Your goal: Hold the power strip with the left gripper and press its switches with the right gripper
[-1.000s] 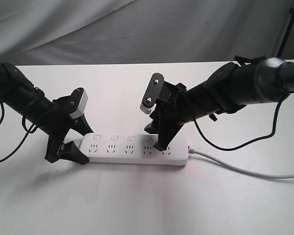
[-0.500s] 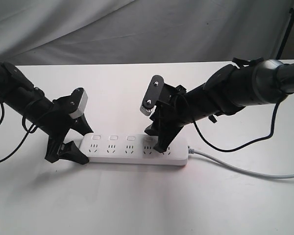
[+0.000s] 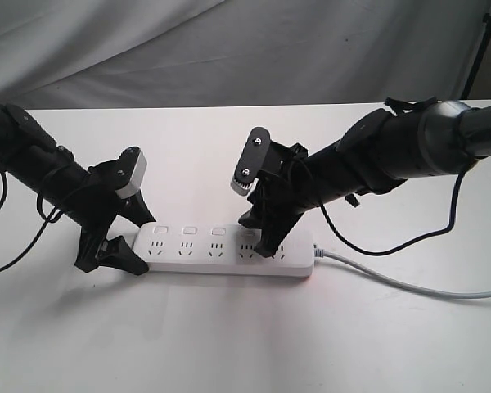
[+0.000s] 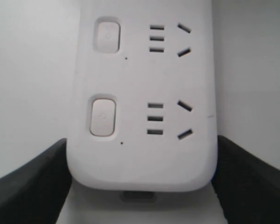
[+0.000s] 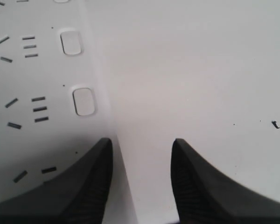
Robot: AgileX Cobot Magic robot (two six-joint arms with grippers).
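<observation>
The white power strip point(image 3: 221, 252) lies flat on the table, its grey cable point(image 3: 409, 286) leaving its right end. My left gripper point(image 3: 143, 244) is shut on its left end; in the left wrist view the fingers point(image 4: 30, 184) press both sides of the power strip point(image 4: 144, 84), with two switches point(image 4: 103, 116) visible. My right gripper point(image 3: 258, 237) is open over the strip's right half, near the fourth socket. In the right wrist view the right gripper point(image 5: 142, 142) straddles the strip's far edge, one finger over the power strip point(image 5: 32, 140) just past a switch point(image 5: 83, 101), the other over bare table.
The white table point(image 3: 229, 344) ends at a back edge against a grey cloth backdrop point(image 3: 229, 49). A black stand pole point(image 3: 479, 49) rises at the far right. The cable trails off the table's right side.
My right gripper has shifted slightly to the left along the strip. The left gripper and the strip have not moved.
</observation>
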